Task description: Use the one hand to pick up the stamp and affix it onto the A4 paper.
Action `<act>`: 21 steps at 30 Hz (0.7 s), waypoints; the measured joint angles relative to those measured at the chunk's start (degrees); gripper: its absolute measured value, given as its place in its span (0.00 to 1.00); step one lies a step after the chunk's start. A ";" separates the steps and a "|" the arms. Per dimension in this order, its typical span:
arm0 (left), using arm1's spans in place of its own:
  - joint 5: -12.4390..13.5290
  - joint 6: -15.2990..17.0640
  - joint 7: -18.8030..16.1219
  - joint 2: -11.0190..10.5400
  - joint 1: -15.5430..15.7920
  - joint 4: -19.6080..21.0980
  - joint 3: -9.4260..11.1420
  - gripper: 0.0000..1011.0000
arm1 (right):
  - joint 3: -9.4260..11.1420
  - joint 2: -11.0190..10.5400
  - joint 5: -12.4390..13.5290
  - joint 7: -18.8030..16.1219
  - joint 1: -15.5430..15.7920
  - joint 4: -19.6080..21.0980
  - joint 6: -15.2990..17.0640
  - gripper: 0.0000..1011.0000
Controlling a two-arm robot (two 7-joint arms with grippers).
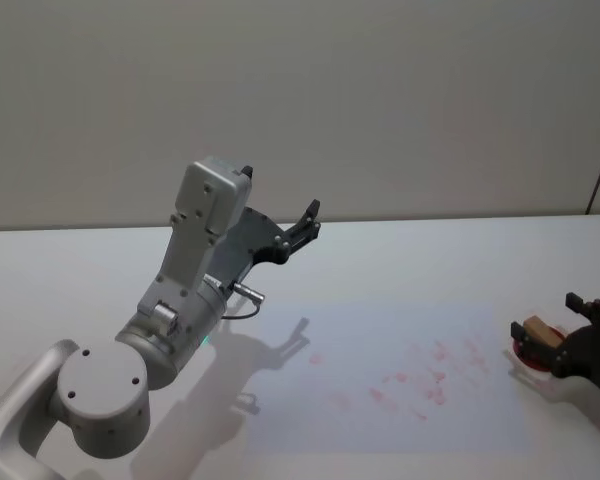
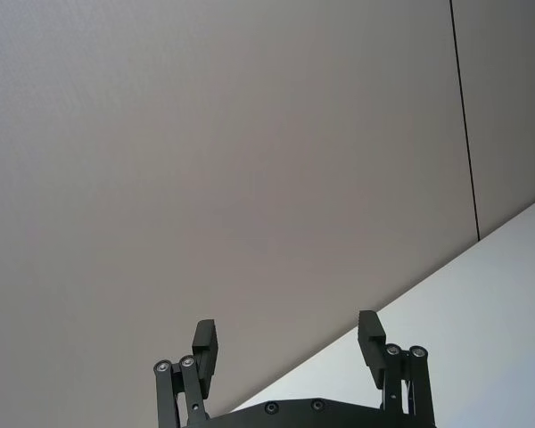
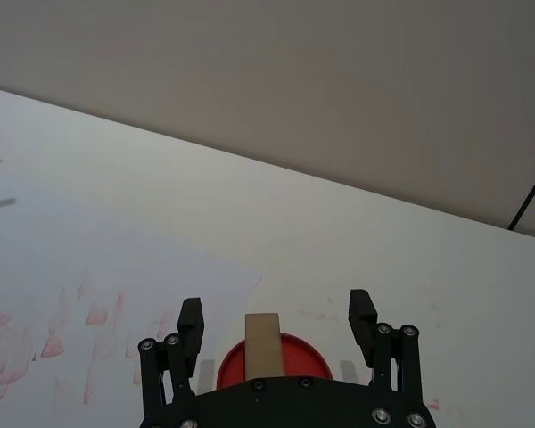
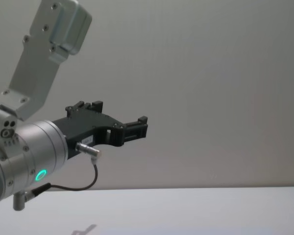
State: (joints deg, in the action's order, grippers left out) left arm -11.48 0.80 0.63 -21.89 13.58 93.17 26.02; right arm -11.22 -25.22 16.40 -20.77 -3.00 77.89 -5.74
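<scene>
Pick-up step: right gripper point(image 3: 275, 314) wide open, straddling stamp point(image 3: 264, 344) on red pad point(image 1: 528, 356) at 3 o'clock of paper point(image 1: 380, 385); next, close; left gripper point(image 2: 287, 343) open, parked aloft.

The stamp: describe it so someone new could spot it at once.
Follow the A4 paper on the white table to its right end. There, on a round red ink pad, between the right hand's open fingers, stands the stamp, the only light-brown squared wooden block.
</scene>
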 joint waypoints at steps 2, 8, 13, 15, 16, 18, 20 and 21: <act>0.00 0.00 0.00 0.00 0.00 0.00 0.00 0.99 | 0.03 0.01 0.18 0.22 0.04 0.18 -0.03 0.99; 0.00 0.00 0.00 0.00 0.00 0.00 0.00 0.99 | 0.20 0.03 0.76 1.43 0.36 1.11 -0.16 0.99; 0.00 0.00 0.00 0.00 0.00 0.00 0.00 0.99 | 0.31 -0.06 1.17 2.80 1.17 2.53 -0.47 0.99; 0.00 0.00 0.00 0.00 0.00 0.00 0.00 0.99 | 0.34 -0.13 1.29 3.22 1.55 3.02 -0.58 0.99; 0.00 0.00 0.00 0.00 0.00 0.00 0.00 0.99 | 0.37 -0.22 1.38 3.68 2.06 3.54 -0.71 0.99; 0.00 0.00 0.00 0.00 0.00 0.00 0.00 0.99 | 0.38 -0.32 1.47 4.10 2.52 4.23 -0.81 0.99; 0.00 0.00 0.00 0.00 0.00 0.00 0.00 0.99 | 0.39 -0.47 1.57 4.88 3.37 5.21 -1.00 0.99; 0.00 0.00 0.00 0.00 0.00 0.00 0.00 0.99 | 0.39 -0.54 1.60 5.34 3.85 5.79 -1.09 0.99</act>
State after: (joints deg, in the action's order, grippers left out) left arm -11.48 0.80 0.63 -21.89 13.59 93.18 26.02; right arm -10.84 -25.77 18.00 -15.42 0.85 83.68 -6.83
